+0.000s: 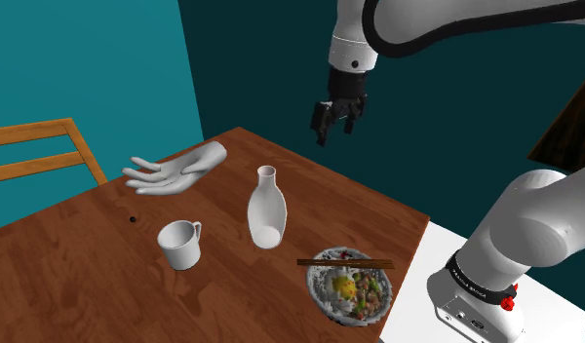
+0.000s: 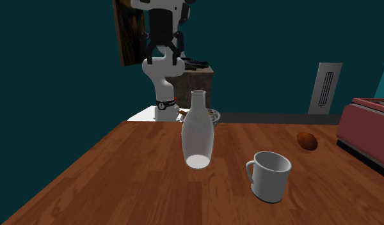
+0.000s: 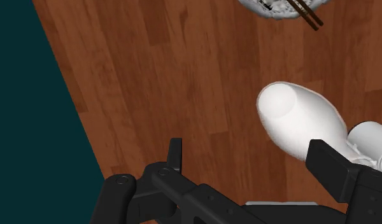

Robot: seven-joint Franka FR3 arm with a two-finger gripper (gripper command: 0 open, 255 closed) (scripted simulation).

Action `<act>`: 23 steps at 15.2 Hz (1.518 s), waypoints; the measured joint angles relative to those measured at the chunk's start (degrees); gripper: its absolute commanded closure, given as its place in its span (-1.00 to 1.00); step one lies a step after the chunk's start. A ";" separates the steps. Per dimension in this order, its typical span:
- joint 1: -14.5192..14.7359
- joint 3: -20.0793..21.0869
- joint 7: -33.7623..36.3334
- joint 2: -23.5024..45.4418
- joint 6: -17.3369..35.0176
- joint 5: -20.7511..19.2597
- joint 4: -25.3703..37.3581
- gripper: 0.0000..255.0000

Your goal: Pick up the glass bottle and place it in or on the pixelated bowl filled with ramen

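Spread and empty, the claw (image 1: 337, 117) hangs in the shoulder view high over the far edge of the wooden surface (image 1: 76, 273), well above and beyond the white bottle (image 1: 266, 207), which stands upright near the middle. The bowl (image 1: 351, 287) of noodles, with chopsticks (image 1: 344, 263) laid across its rim, sits near the bottle on the side towards the stand. A white mug (image 1: 180, 244) stands on the bottle's other side, and a pale model hand (image 1: 175, 171) lies farther back. In the second exterior view the bottle stands in front with the mug beside it, the bowl's rim peeks out behind its neck, and the claw hovers high in the background with its fingers apart. In the wrist view the two black fingers stand wide apart over bare wood. The bottle lies off to one side, by one finger rather than between the two, and the bowl's edge is farther ahead. By my judgement the task is at the approach, with nothing grasped yet. The next move calls for shifting the claw sideways until it is centred over the bottle's neck, then descending so the fingers straddle it before closing, keeping clear of the mug.
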 measured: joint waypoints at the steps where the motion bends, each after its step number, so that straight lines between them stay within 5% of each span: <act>1: 0.10 1.29 1.58 1.69 0.87 0.15 0.97 -1.00; 8: 0.19 9.12 11.88 13.65 7.72 -1.52 6.55 -1.00; 13: 0.17 13.72 19.97 24.26 10.88 -6.35 13.26 -1.00; 23: 0.32 14.50 22.15 27.81 16.93 -8.46 10.29 -1.00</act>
